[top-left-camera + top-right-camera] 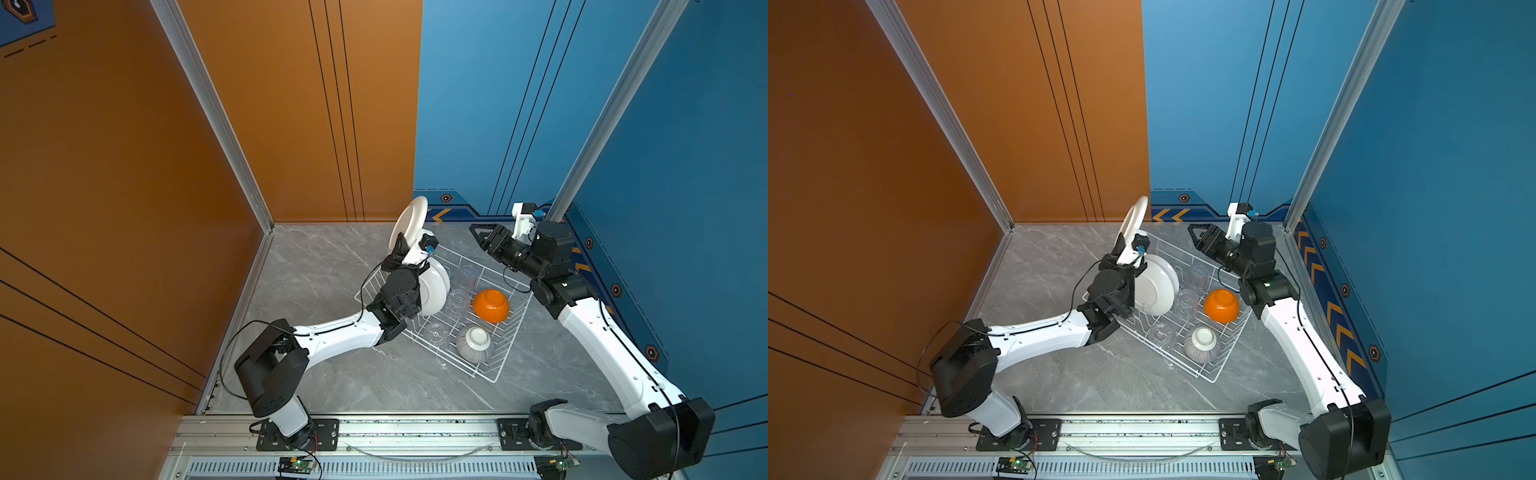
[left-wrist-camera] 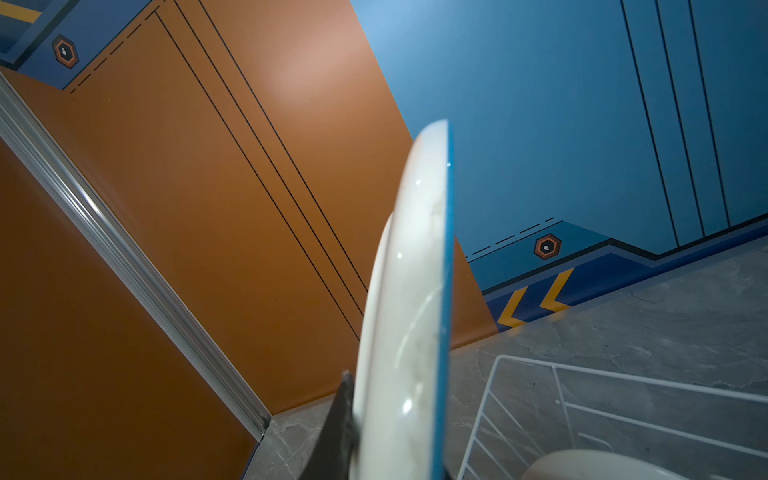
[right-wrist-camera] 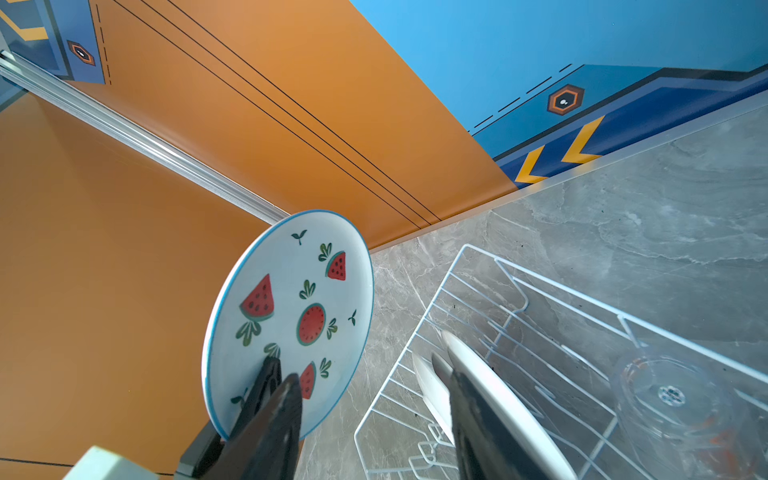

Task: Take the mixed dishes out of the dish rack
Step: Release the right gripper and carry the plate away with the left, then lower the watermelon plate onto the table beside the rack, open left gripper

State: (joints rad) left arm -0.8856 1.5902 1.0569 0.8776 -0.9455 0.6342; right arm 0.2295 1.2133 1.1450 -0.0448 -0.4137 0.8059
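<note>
The white wire dish rack (image 1: 513,337) holds two white plates (image 1: 434,291) on edge, an upturned orange bowl (image 1: 491,305), a striped bowl (image 1: 473,343) and clear tumblers (image 1: 459,299). Above its far left side, the left gripper (image 1: 402,244) pinches the upright watermelon plate (image 3: 286,316) by the rim. The right gripper (image 1: 478,237) hovers near the rack's far side, jaws parted and empty.

Robot lab booth, aluminium-framed panels (image 1: 104,187)
</note>
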